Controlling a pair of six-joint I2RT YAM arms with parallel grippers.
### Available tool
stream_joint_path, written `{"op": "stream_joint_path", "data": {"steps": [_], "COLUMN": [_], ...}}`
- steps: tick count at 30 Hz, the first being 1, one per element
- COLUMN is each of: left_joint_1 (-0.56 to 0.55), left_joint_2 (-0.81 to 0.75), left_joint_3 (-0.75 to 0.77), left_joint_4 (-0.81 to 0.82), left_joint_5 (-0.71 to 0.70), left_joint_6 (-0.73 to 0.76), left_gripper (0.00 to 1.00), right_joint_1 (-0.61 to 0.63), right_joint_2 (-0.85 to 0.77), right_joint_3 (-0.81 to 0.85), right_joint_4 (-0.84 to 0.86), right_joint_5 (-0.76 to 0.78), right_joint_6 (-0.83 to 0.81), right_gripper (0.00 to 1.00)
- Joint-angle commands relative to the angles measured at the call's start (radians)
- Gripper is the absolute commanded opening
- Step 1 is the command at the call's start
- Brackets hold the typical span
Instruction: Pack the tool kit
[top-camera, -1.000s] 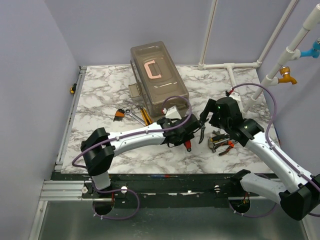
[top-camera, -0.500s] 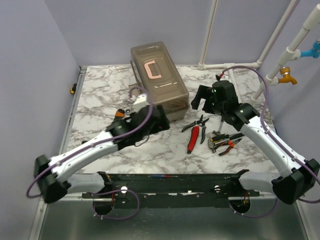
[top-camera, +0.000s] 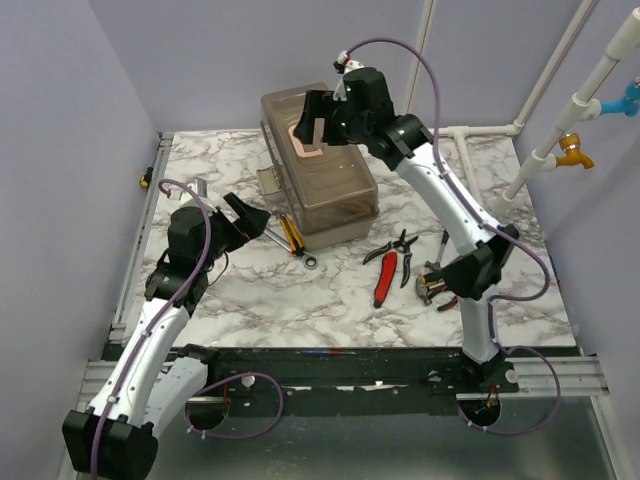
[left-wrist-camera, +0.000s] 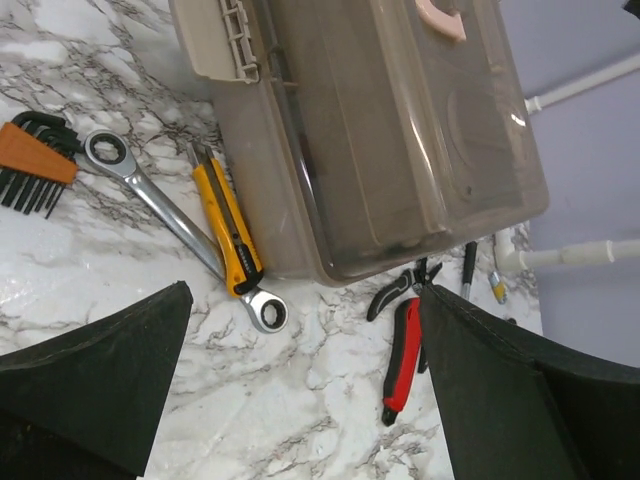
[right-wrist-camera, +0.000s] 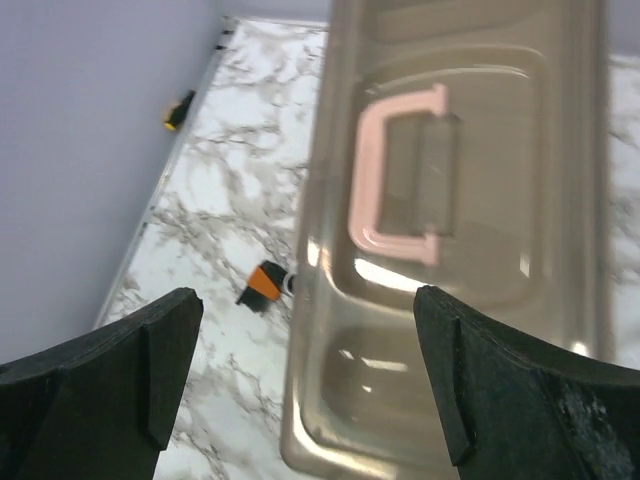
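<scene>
A: Where's the toolbox (top-camera: 320, 165)?

B: At the far middle of the tabletop (top-camera: 300, 300), lid down, pink handle (top-camera: 305, 138) on top. The tools lie outside it: the red cutter (top-camera: 384, 283) and pliers (top-camera: 400, 245) to its near right, and the wrench (left-wrist-camera: 170, 225) and yellow knife (left-wrist-camera: 228, 225) just beside its near left corner. The hex keys (left-wrist-camera: 30, 165) sit further left.

A: And the arms?

B: The right end effector (top-camera: 322, 122) hangs over the handle, fingers spread wide and grasping nothing. The left end effector (top-camera: 225, 205) is well above the table at the left near the hex keys, also spread and empty.

A: What could go wrong?

B: The lid looks shut, with a latch (top-camera: 268, 182) on the left side. If that latch is fastened, I'd expect a pull on the handle to lift or drag the whole box rather than open it. A slide toward the near left would push the wrench and knife away. A finger landing beside the handle could also skid on the smooth lid.

A: Which way does it lie?

B: Its long axis runs from the far edge toward the arms, with the near end swung a little right. The handle follows that line.
</scene>
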Motion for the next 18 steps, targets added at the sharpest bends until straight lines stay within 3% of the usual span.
{"op": "stream_joint_path", "data": {"steps": [1,4,8,11,16,18], "left_joint_1": [0.151,0.188,0.189,0.189,0.182,0.174], "left_joint_2": [0.083,0.196,0.347,0.425,0.527,0.563], "left_joint_3": [-0.031,-0.004,0.052,0.052,0.095,0.128], "left_joint_4": [0.212,0.317,0.415,0.519,0.58,0.566], "left_joint_5": [0.318,0.404,0.473,0.504,0.533,0.527], "left_joint_6": [-0.008,-0.017,-0.044,-0.09,-0.118,-0.117], "left_gripper": [0.98,0.98,0.97,0.97,0.96,0.96], "right_joint_1": [0.012,0.011,0.009,-0.006,-0.024,-0.049], "right_joint_2": [0.211,0.251,0.166,0.139,0.081,0.019], "right_joint_3": [0.27,0.255,0.057,0.004,-0.084,-0.181], "right_joint_4": [-0.133,-0.072,0.021,0.021,0.014,0.077], "right_joint_5": [-0.097,-0.038,0.117,0.117,0.255,0.214], "right_joint_6": [-0.035,-0.021,-0.056,-0.086,-0.086,-0.088], "right_gripper": [0.95,0.95,0.98,0.99,1.0,1.0]}}
